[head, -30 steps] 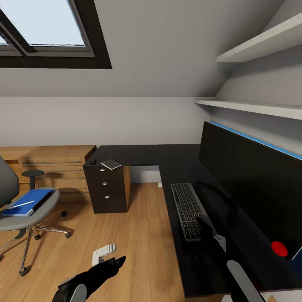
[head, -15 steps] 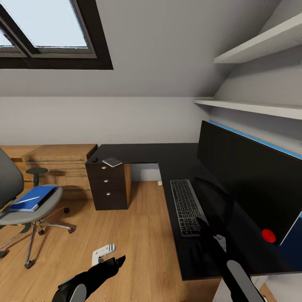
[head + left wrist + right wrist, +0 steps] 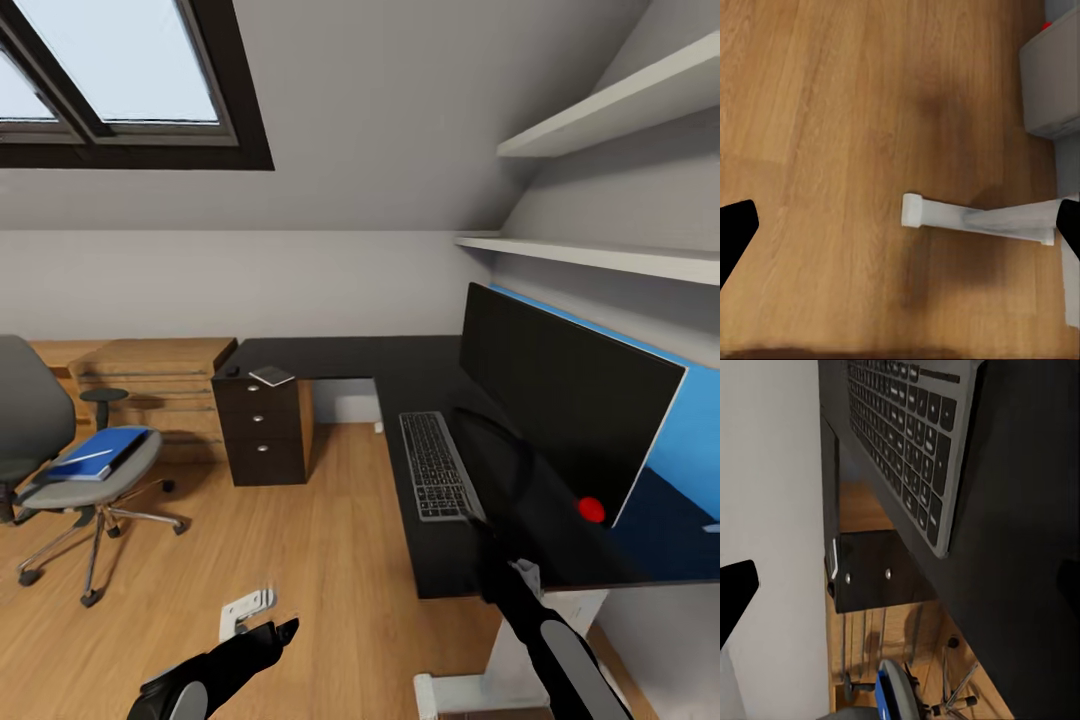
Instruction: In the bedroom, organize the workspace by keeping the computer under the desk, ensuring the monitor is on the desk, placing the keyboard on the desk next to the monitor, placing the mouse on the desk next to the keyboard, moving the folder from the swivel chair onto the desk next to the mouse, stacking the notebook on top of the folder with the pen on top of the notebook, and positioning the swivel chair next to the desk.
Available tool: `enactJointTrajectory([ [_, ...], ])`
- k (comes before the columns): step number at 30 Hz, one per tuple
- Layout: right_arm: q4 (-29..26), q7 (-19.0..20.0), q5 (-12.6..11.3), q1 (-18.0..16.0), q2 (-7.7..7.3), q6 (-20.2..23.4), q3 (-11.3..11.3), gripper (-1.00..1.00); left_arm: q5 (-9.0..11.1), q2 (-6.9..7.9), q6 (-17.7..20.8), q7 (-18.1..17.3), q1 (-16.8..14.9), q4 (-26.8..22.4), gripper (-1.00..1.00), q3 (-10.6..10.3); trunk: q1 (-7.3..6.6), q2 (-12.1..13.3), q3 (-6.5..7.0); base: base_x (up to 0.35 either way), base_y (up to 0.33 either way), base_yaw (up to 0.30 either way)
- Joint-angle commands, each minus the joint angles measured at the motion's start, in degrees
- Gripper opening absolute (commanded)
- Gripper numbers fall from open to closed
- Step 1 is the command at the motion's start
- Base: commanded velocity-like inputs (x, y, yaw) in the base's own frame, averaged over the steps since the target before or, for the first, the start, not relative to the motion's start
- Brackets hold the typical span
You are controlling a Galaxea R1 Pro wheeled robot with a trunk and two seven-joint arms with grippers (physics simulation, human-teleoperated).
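The monitor stands on the right wing of the black desk. In front of it lies the keyboard. My right gripper hangs open just off the keyboard's near end. The grey notebook lies on the desk's corner above the drawers. At the left, the swivel chair carries the blue folder with the white pen on it. My left gripper is open and empty, low over the floor. The mouse lies beside the notebook; the computer is out of view.
A dark three-drawer unit stands under the desk's corner, and a low light-wood cabinet is behind the chair. A white bracket is part of my left gripper. A red round spot sits by the monitor's near corner. Shelves hang above.
The whole picture has shifted: the camera has drawn back from the desk, so its near end and white leg now show. Both arms keep their pose.
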Motion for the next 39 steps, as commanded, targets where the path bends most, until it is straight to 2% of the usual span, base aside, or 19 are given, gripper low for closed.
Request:
enactJointTrajectory([
  [1,-0.2,-0.3,-0.4,0.0,-0.05,-0.1,0.1,1.00,0.6,0.02,0.2,0.5,0.0,0.3,1.00,0.0,-0.03,0.0,-0.06,-0.287,-0.184,0.000],
  [5,-2.0,-0.2,0.1,0.0,-0.06,-1.1,0.4,1.00,0.6,0.04,0.0,0.7,0.0,0.9,1.00,0.0,-0.03,0.0,-0.06,-0.221,-0.247,0.000],
  [7,-3.2,-0.2,2.1,0.1,0.06,-2.3,0.5,1.00,0.5,-0.02,-0.5,0.8,0.0,2.0,1.00,0.0,-0.03,0.0,-0.06,-0.098,-0.302,0.000],
  [8,-3.8,-0.2,4.3,0.2,0.13,-3.2,0.7,1.00,0.5,-0.05,-1.2,0.8,0.0,3.2,1.00,0.0,-0.03,0.0,-0.06,-0.056,-0.318,0.000],
  [10,-4.2,-0.2,7.0,0.3,0.21,-4.1,0.9,1.00,0.5,-0.01,-2.3,0.8,0.0,4.3,1.00,0.0,-0.03,0.0,-0.06,-0.040,-0.324,0.000],
  [11,-4.4,-0.2,9.9,0.4,0.34,-5.1,1.1,1.00,0.5,0.02,-3.4,0.7,0.0,5.6,1.00,-0.1,-0.03,0.0,-0.06,-0.023,-0.320,0.000],
  [12,-4.5,-0.2,11.4,0.6,0.44,-5.5,1.3,1.00,0.5,0.05,-3.9,0.7,0.0,6.3,1.00,-0.1,-0.03,0.0,-0.06,-0.018,-0.311,0.000],
  [15,-5.4,-0.2,17.8,1.8,1.03,-7.0,2.2,1.00,0.4,0.33,-5.7,0.4,0.0,11.5,1.00,0.0,-0.03,0.0,-0.06,-0.029,-0.274,0.000],
  [21,-8.8,-0.3,25.8,6.6,1.37,-8.2,4.4,1.00,0.1,2.69,-6.7,0.2,0.0,17.6,1.00,0.2,-0.03,0.0,-0.06,-0.097,-0.195,0.000],
  [23,-9.7,-0.5,30.6,8.5,1.36,-8.8,5.8,1.00,0.0,3.82,-8.3,0.2,0.0,20.4,1.00,0.2,-0.03,0.0,-0.06,-0.045,-0.066,0.000],
  [24,-9.9,-0.6,34.6,9.8,1.40,-9.0,6.8,1.00,0.0,4.34,-10.7,0.1,0.0,22.6,1.00,0.2,-0.03,0.0,-0.06,-0.018,-0.026,0.000],
  [26,-9.6,-0.7,37.6,10.6,1.42,-9.2,7.6,1.00,0.0,4.55,-12.8,0.1,0.0,24.0,1.00,0.2,-0.03,0.0,-0.06,-0.013,-0.019,0.000],
  [28,-8.4,-1.3,44.0,12.2,1.43,-9.9,9.0,1.00,-0.2,4.73,-15.9,0.1,0.0,26.2,1.00,0.1,-0.03,0.0,-0.06,-0.006,-0.009,0.000],
  [31,-7.4,-2.2,49.0,13.4,1.44,-11.1,9.8,1.00,-0.4,4.84,-19.4,0.1,0.0,29.1,1.00,-0.1,-0.03,0.0,-0.06,-0.003,-0.004,0.000],
  [33,-5.7,-3.6,54.9,15.1,1.44,-13.9,10.8,1.00,-0.8,4.89,-21.7,0.1,0.0,31.3,1.00,-0.2,-0.03,0.0,-0.06,-0.001,-0.002,0.000],
  [35,-2.7,-4.4,59.4,16.8,1.44,-19.0,12.0,1.00,-1.4,4.91,-23.3,0.2,0.0,32.3,1.00,-0.2,-0.03,0.0,-0.06,0.000,0.000,0.000],
  [36,-1.8,-4.5,60.2,17.0,1.44,-20.6,12.2,1.00,-1.5,4.91,-23.7,0.2,0.0,32.4,1.00,-0.2,-0.03,0.0,-0.06,0.000,0.000,0.000],
  [38,2.6,-4.6,61.9,17.7,1.52,-27.6,12.8,1.00,-1.7,4.92,-24.9,0.2,0.0,33.0,1.00,-0.2,-0.03,0.0,-0.06,0.000,0.000,0.000],
  [39,4.0,-4.7,62.1,17.7,1.54,-29.2,12.9,1.00,-1.7,4.92,-25.2,0.2,0.0,33.2,1.00,-0.2,-0.03,0.0,-0.06,0.000,0.000,0.000],
])
